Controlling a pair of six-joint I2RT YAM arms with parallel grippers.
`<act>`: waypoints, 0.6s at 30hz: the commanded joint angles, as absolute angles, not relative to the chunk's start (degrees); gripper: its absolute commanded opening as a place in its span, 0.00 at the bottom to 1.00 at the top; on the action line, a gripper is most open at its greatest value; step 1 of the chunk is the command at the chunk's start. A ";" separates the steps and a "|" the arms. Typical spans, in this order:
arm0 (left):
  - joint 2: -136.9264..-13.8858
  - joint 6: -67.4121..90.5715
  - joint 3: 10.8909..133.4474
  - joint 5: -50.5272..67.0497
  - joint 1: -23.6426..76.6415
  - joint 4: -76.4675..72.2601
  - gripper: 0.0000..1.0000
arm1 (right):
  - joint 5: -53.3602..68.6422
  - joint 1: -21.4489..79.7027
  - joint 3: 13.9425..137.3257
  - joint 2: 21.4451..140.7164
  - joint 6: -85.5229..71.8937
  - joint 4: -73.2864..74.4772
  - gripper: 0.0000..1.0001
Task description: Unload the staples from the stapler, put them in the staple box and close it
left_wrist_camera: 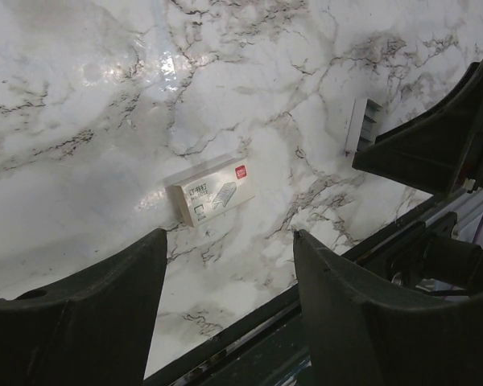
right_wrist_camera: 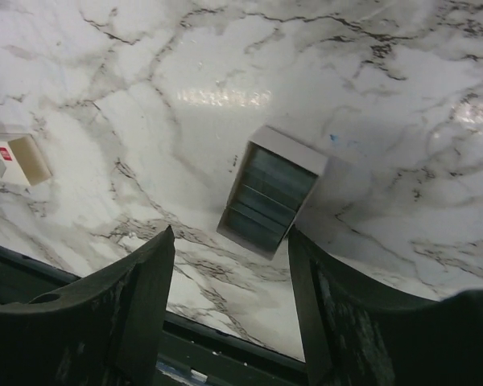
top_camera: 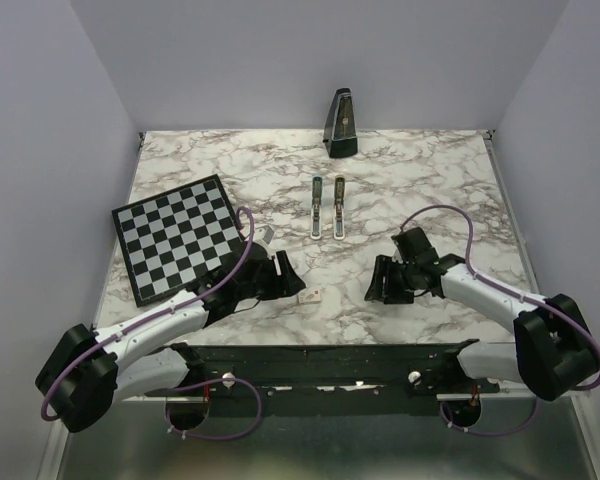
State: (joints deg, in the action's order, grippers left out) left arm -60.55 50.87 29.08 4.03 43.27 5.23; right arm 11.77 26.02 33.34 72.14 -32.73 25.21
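Note:
Two narrow pale green staplers lie side by side at the middle of the marble table, far from both grippers. My left gripper (top_camera: 288, 278) is open and empty, low over the table; in the left wrist view it (left_wrist_camera: 230, 235) faces a small white staple box (left_wrist_camera: 213, 190). My right gripper (top_camera: 377, 282) is open and empty; in the right wrist view it (right_wrist_camera: 231, 232) sits just short of an open tray of staples (right_wrist_camera: 270, 193) lying on the table. The staplers are out of both wrist views.
A black pyramid metronome (top_camera: 341, 123) stands at the back centre. A chessboard (top_camera: 180, 235) lies at the left. The white box (top_camera: 310, 296) lies between the grippers near the table's front edge (top_camera: 320, 345); it also shows in the right wrist view (right_wrist_camera: 16, 157).

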 commanded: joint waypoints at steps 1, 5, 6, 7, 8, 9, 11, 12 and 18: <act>-61.26 50.80 29.18 2.81 43.51 4.04 0.71 | 15.20 27.07 34.62 75.05 -33.49 19.43 0.66; -61.52 50.89 29.09 2.64 43.68 3.95 0.71 | 15.56 29.96 38.75 79.80 -33.57 19.25 0.66; -61.44 50.80 29.18 2.55 43.59 3.96 0.71 | 15.47 30.75 40.15 80.59 -33.57 19.25 0.66; -61.52 50.71 29.18 2.37 43.59 4.04 0.71 | 15.29 31.54 40.86 80.86 -33.40 19.68 0.66; -61.35 50.71 29.18 2.20 43.59 4.48 0.71 | 15.21 32.68 41.39 80.77 -32.62 20.21 0.66; -61.26 50.63 29.35 1.94 43.68 4.66 0.71 | 15.38 32.78 41.74 80.60 -32.00 20.74 0.66; -60.82 50.63 29.71 0.97 43.59 5.62 0.71 | 15.30 32.87 42.71 79.11 -28.59 22.75 0.66; -60.56 50.54 29.97 0.71 43.59 6.32 0.71 | 14.51 32.87 43.50 78.41 -27.00 24.07 0.66; -57.66 48.34 34.01 -1.14 41.22 11.77 0.71 | 6.34 32.78 51.06 76.28 -7.14 26.98 0.67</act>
State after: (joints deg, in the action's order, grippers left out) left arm -60.49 50.37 30.13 1.61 42.78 8.01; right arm 12.25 32.82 46.22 77.82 -22.65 25.32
